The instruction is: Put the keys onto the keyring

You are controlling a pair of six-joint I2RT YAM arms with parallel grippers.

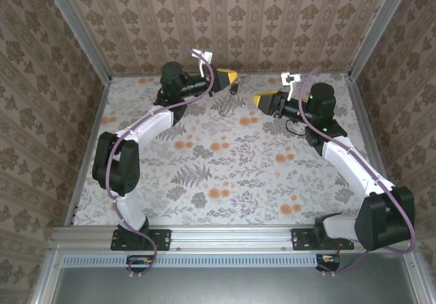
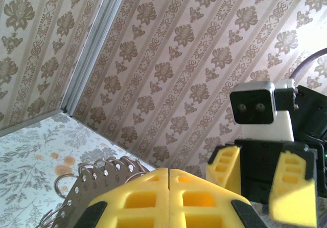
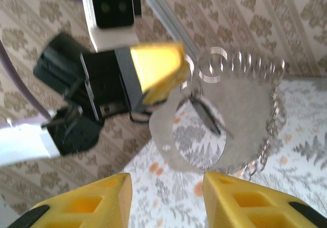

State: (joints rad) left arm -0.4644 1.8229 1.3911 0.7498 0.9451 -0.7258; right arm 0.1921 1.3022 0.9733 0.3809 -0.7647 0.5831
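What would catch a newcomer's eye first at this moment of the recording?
The left gripper, shut, holds the keyring dangling near the far edge of the table. The right gripper faces it, open and empty. Busy floral patterns cover the tabletop and the walls.

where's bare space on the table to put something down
The near half of the table, between left arm, right arm and front rail, is bare. Crowded at the far middle, where the left hand holds the keyring facing the open right hand.
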